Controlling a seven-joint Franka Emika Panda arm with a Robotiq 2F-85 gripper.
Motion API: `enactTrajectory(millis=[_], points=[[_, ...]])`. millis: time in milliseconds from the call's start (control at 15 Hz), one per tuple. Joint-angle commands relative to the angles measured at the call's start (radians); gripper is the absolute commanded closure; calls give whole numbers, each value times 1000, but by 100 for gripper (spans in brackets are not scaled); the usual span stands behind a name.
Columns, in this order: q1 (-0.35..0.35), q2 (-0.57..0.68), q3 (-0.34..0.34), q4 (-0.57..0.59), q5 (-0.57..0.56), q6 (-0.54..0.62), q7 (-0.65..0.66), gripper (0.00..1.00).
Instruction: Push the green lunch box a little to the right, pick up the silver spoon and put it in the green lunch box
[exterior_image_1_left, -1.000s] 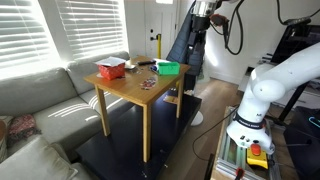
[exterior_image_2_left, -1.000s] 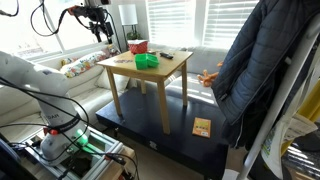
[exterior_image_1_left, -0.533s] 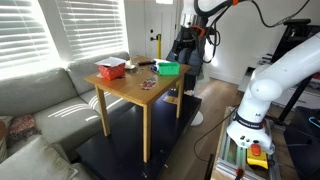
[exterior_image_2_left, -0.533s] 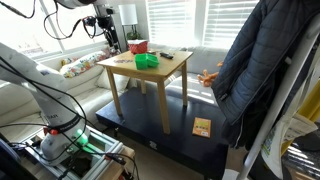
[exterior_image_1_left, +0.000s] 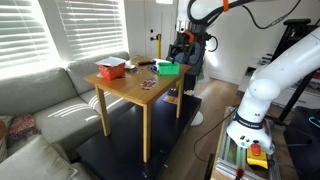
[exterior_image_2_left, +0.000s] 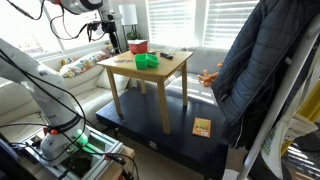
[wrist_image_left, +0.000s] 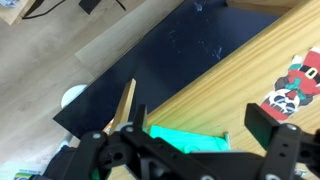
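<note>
One small, shallow, bright green rectangular plastic lunch box (wrist_image_left: 186, 142) is found on the wooden bench (wrist_image_left: 250, 70) just beneath the end effector (exterior_image_1_left: 181, 50), framed between its wide-parted, empty fingers (wrist_image_left: 275, 140) in the wrist view, its long side seemingly laid across the gap.

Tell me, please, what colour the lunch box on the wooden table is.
Bright green; the lunch box shows most clearly in an exterior view.

I am seeing the lunch box (exterior_image_1_left: 168, 68) sitting on the surface (exterior_image_1_left: 135, 95) by one edge, the container (exterior_image_1_left: 111, 69) sitting well apart at a neighbouring corner. The pincer (exterior_image_1_left: 182, 50) is hanging just beside the lunch box, off that edge. A card (wrist_image_left: 290, 90) is lying farther in on the surface.
</note>
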Motion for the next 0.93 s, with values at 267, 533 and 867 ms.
enactTrajectory(millis=[267, 533, 867], points=[[-22, 115, 4, 27, -17, 72, 151, 0], [-15, 212, -18, 27, -33, 128, 194, 0], [-8, 285, -48, 30, -62, 212, 193, 0]])
